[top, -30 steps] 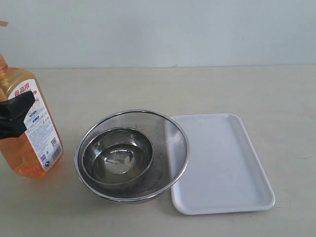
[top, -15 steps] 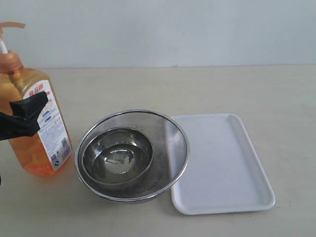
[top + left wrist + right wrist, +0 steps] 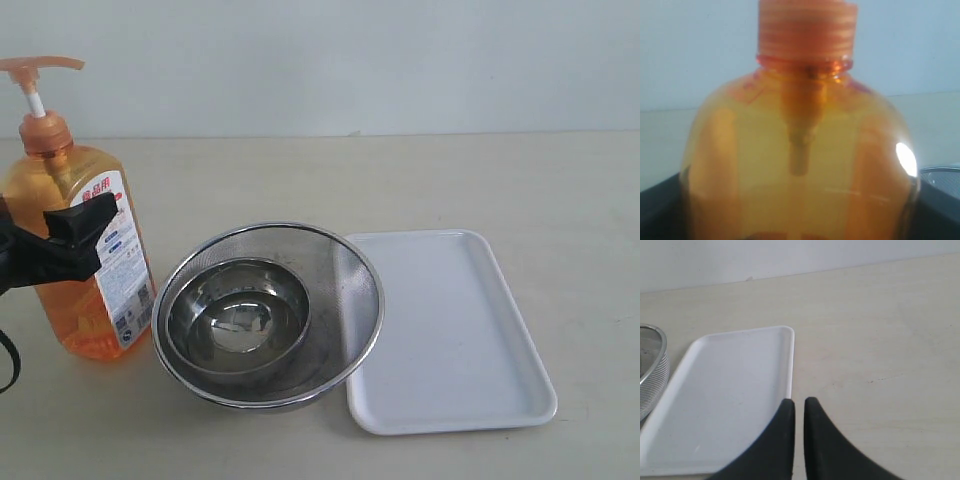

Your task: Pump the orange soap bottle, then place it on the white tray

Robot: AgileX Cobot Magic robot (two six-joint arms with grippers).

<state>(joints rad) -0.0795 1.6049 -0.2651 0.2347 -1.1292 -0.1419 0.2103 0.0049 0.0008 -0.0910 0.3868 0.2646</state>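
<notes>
The orange soap bottle [image 3: 75,310] stands upright at the left, close to the rim of the steel bowls, its pump head [image 3: 40,66] raised on a white stem. My left gripper [image 3: 62,245] is shut on the bottle's body. In the left wrist view the bottle [image 3: 800,150] fills the picture, with dark fingers [image 3: 657,210] at its sides. The white tray [image 3: 450,330] lies empty to the right of the bowls. My right gripper [image 3: 799,405] is shut and empty, over the tray's [image 3: 725,400] edge and the table, and is outside the exterior view.
A steel mesh bowl [image 3: 340,270] with a smaller steel bowl [image 3: 238,318] inside sits between bottle and tray, touching the tray's left rim. The mesh rim also shows in the wrist views [image 3: 650,370] [image 3: 940,172]. The beige table [image 3: 560,200] runs back to a pale wall.
The bottle, held in my left gripper, has moved right toward the bowls, and its pump head has come into view. The right gripper has not moved.
</notes>
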